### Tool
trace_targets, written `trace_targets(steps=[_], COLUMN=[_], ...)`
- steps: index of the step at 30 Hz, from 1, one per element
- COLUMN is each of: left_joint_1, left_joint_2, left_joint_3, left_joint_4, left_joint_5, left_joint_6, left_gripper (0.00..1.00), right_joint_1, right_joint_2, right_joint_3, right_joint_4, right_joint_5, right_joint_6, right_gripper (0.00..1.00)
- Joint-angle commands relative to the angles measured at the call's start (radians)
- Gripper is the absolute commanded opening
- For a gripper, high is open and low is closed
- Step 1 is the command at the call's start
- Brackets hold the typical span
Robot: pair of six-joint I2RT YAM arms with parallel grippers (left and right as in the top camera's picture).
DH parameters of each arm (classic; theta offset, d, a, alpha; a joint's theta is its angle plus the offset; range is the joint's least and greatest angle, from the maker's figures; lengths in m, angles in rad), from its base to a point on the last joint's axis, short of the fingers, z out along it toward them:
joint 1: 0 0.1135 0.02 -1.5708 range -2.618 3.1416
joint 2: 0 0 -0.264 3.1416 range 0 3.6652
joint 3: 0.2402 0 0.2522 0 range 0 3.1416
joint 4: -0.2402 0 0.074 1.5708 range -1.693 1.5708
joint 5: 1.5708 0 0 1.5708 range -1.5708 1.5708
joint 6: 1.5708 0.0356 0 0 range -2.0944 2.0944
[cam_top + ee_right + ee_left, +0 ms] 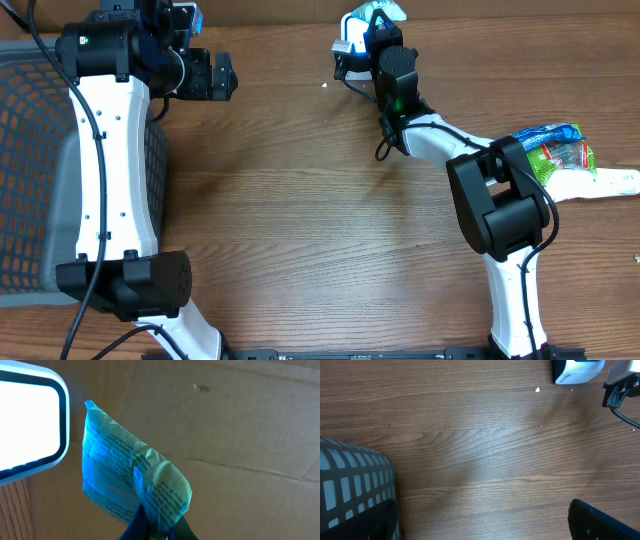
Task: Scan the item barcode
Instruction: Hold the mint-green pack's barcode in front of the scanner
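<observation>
Right gripper (156, 527) on packet (125, 475), print unreadable

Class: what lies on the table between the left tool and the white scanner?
From the left tool to the scanner, only bare wooden table and one tiny white speck, seen in the overhead view.

Print on the blue packet (130, 480) is too blurred to read, and its lower corner is hidden inside the right gripper (155, 527). The scanner (30, 420) is cut off by the picture's left edge. In the overhead view, so is the mesh basket (25, 150).
</observation>
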Motion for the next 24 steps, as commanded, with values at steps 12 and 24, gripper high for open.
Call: trace_targets(steps=[12,24], left_joint_1=[0.004,0.003], left_joint_2=[0.006,0.006], left_joint_3=[-0.003,-0.003], left_joint_4=[0.003,0.003], left_joint_5=[0.011,0.011], left_joint_6=[-0.003,-0.003], left_gripper=[0.99,1.00], right_joint_1=[-0.003,0.013], right_joint_2=[-0.010,-0.030], right_joint_3=[0.038,0.038], right_joint_4=[-0.020,-0.067], right_joint_5=[-0.013,0.049], right_joint_6=[0.004,0.109], right_gripper=[0.04,0.04])
